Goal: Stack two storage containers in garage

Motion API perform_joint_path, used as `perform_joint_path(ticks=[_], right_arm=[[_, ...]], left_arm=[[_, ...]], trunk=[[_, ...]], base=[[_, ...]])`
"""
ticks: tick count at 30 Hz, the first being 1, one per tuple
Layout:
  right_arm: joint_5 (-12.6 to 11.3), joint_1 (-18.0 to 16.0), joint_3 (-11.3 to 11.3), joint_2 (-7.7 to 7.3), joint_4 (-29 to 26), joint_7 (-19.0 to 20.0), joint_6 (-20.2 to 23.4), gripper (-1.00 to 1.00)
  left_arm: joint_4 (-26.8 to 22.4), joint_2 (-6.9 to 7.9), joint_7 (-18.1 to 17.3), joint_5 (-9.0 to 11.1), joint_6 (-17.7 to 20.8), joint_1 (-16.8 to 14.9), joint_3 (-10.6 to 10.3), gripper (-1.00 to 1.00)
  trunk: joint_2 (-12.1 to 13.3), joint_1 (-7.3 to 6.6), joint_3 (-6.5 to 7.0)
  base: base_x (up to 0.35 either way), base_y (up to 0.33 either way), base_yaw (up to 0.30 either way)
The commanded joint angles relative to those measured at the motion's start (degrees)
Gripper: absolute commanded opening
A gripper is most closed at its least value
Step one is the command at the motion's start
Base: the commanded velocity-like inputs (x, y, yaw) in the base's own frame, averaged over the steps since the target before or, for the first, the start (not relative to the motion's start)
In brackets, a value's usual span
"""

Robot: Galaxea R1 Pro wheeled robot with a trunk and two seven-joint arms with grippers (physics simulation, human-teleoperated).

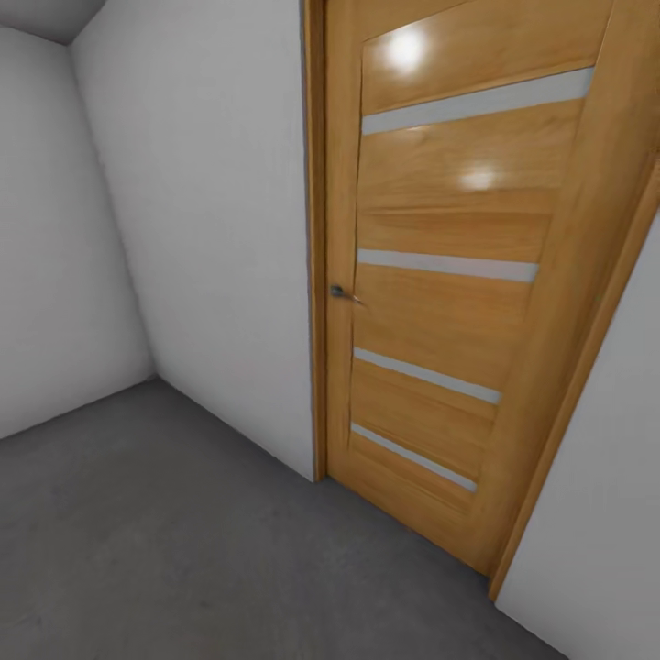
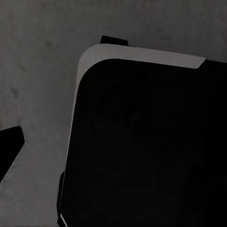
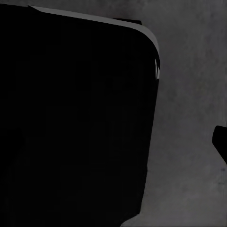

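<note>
Facing a wooden door point(image 1: 440, 275) from the head view, we see it shut in its frame, with four pale horizontal strips across its panels and a small dark handle point(image 1: 341, 292) at its left edge. White walls point(image 1: 211, 229) stand to either side of it, and another white wall meets them in a corner at the far left. Below lies the floor point(image 1: 183, 550), dark grey and matte like rough concrete, which fits the garage.

In the left wrist view we look down at that same grey floor point(image 2: 38, 71), with a large black body with a rounded corner and a pale upper edge point(image 2: 142, 142) covering much of the picture. A dark tip point(image 2: 9, 142) pokes in at one side. The right wrist view gives much the same: a big black rounded shape point(image 3: 75, 118) over grey floor point(image 3: 189, 94), and a dark tip point(image 3: 221, 142) at the edge.

We cannot tell whether the fingers of either arm are spread or pressed together. We cannot say where the containers are from these views.
</note>
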Motion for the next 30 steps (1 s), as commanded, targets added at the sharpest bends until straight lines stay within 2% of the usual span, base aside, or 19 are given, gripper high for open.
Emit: perform_joint_path(ticks=[1,30], right_arm=[[0.48,-0.02,0.00,-0.01,0.04,-0.01,-0.20,1.00],[0.48,-0.02,0.00,-0.01,0.04,-0.01,-0.20,1.00]], left_arm=[[-0.02,-0.01,0.05,0.35,-0.13,-0.02,0.03,1.00],[-0.02,-0.09,0.05,0.27,-0.39,-0.01,0.03,1.00]], trunk=[[-0.02,0.03,-0.04],[-0.02,0.03,-0.04]], base=[[0.291,0.236,-0.285],[0.251,0.267,-0.285]])
